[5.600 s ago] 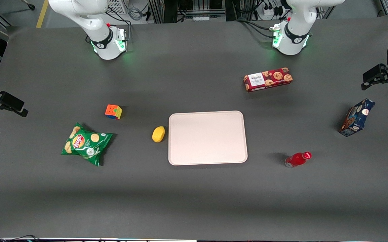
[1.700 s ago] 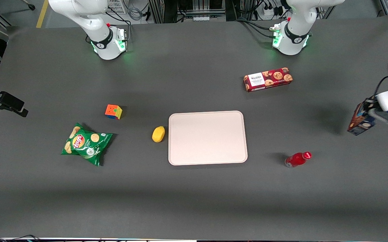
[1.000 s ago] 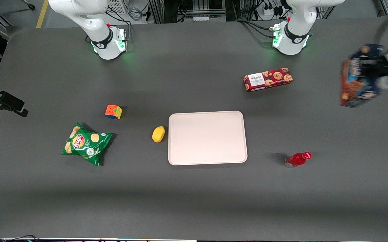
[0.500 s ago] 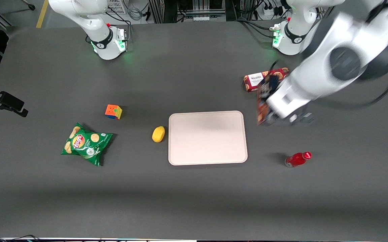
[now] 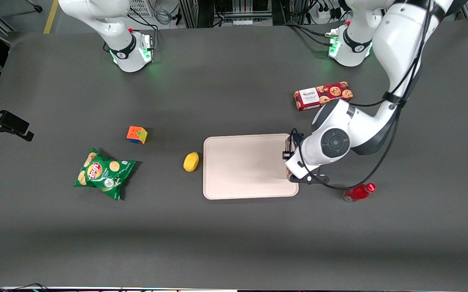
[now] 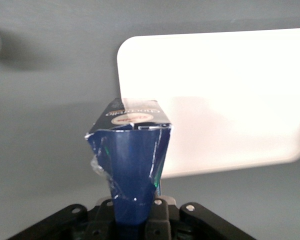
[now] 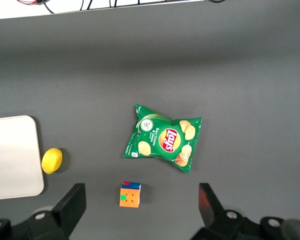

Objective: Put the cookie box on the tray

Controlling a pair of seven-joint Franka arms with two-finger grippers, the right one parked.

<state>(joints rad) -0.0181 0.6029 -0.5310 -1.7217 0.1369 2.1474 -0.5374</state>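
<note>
The pale cream-pink tray point(image 5: 242, 170) lies flat in the middle of the table. My left gripper point(image 5: 293, 157) hangs over the tray's edge at the working arm's end, and the arm's wrist hides nearly all of its load in the front view. In the left wrist view the gripper point(image 6: 132, 212) is shut on the dark navy-blue cookie box point(image 6: 132, 165), pinching its crumpled end. The box's other end, with a white oval logo, points down over the rim of the tray point(image 6: 230, 100). I cannot tell whether the box touches the tray.
A long red cookie box point(image 5: 323, 95) lies farther from the front camera than the tray. A red bottle point(image 5: 359, 192) lies beside the tray toward the working arm's end. A yellow lemon point(image 5: 191, 162), a colour cube point(image 5: 137, 134) and a green chips bag point(image 5: 103, 173) lie toward the parked arm's end.
The gripper closed on the cookie box at the working arm's end of the table, lifted it and swung it across to the tray's edge, dropping lower over the last half second.
</note>
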